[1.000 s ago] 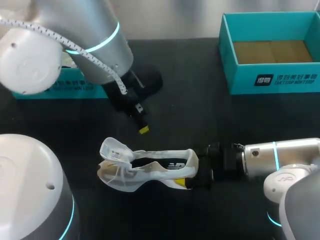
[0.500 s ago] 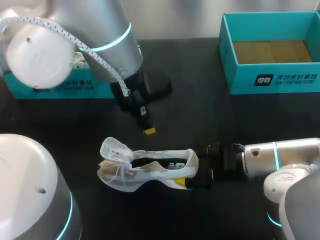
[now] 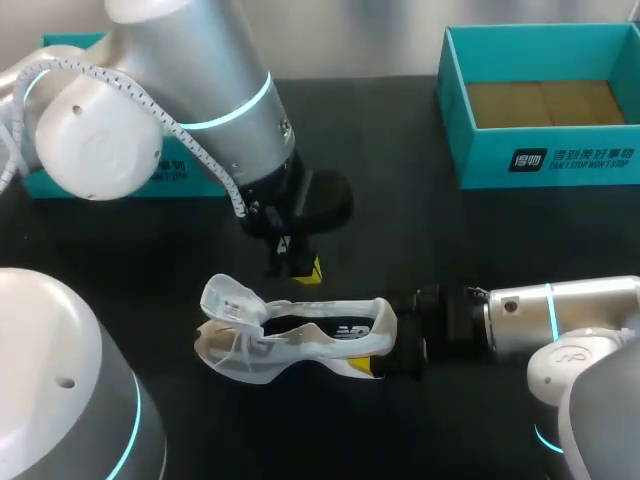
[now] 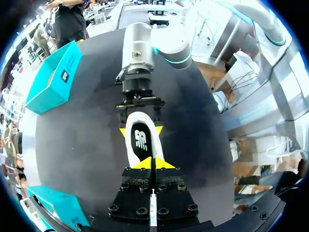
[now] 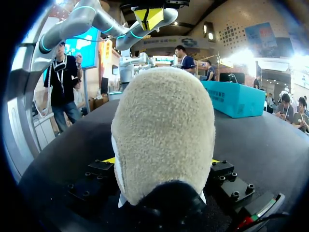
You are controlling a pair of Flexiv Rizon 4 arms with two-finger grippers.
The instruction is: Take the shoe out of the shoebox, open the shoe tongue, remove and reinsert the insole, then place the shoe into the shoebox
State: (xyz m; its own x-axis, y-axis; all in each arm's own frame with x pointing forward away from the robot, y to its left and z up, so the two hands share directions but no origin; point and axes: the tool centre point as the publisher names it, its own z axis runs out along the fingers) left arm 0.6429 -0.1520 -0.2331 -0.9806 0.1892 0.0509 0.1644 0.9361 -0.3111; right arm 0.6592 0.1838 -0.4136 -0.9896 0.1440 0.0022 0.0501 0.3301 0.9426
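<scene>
- Over the last second the left gripper (image 3: pixel 305 268) travelled across the table (image 3: pixel 420 240) toward the shoe (image 3: pixel 300 340) and came lower, finishing just beside the shoe's upper edge in the head view.
- The right arm and the shoe held position throughout that interval.
- Judgement: the shoe was already out of the shoebox (image 3: pixel 545 160) and its tongue (image 3: pixel 228 300) was folded back, so this approach probably prepared the insole removal.
- The left gripper's yellow tips were pressed together, with nothing between them. In the left wrist view they hung above the shoe's opening, where the insole (image 4: pixel 140 138) lay seated.
- The right gripper (image 3: pixel 385 345) was pinching the shoe's heel from both sides, holding the shoe upright on the table, well apart from the shoebox.
- Judgement: the left fingers would need to part before they could take the insole.
</scene>
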